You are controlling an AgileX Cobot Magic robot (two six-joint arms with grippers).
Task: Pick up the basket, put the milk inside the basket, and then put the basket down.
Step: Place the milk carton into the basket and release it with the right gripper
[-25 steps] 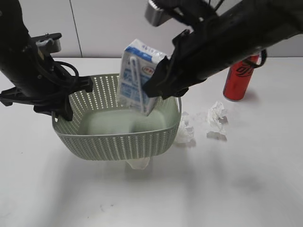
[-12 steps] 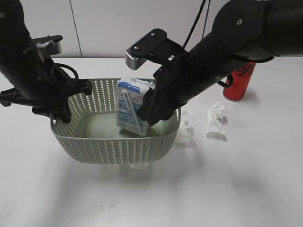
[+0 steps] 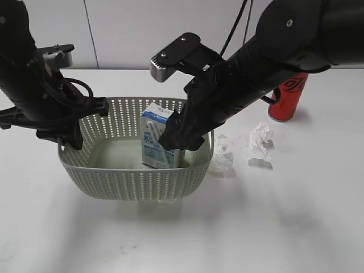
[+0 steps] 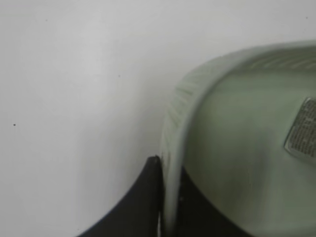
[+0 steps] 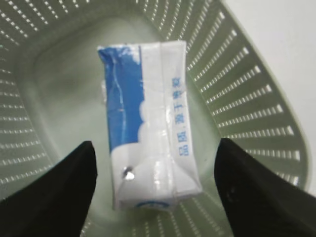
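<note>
The pale green basket (image 3: 136,179) is held at its left rim by my left gripper (image 3: 68,141), which is shut on it. In the left wrist view the rim (image 4: 173,148) runs between the two black fingers (image 4: 169,197). The white-and-blue milk (image 3: 156,139) stands inside the basket at its right side. My right gripper (image 3: 176,136) is open just above the carton. In the right wrist view its fingers (image 5: 155,143) stand wide apart on either side of the milk (image 5: 148,128), not touching it, with the basket wall (image 5: 247,98) around them.
A red soda can (image 3: 287,96) stands at the back right. Crumpled white tissues (image 3: 260,141) lie right of the basket, and another (image 3: 222,159) lies against its right side. The white table (image 3: 273,227) stretches in front.
The right gripper brought the milk down from above the rim to the basket floor and opened off it. The basket, held by the left gripper, sank a little.
</note>
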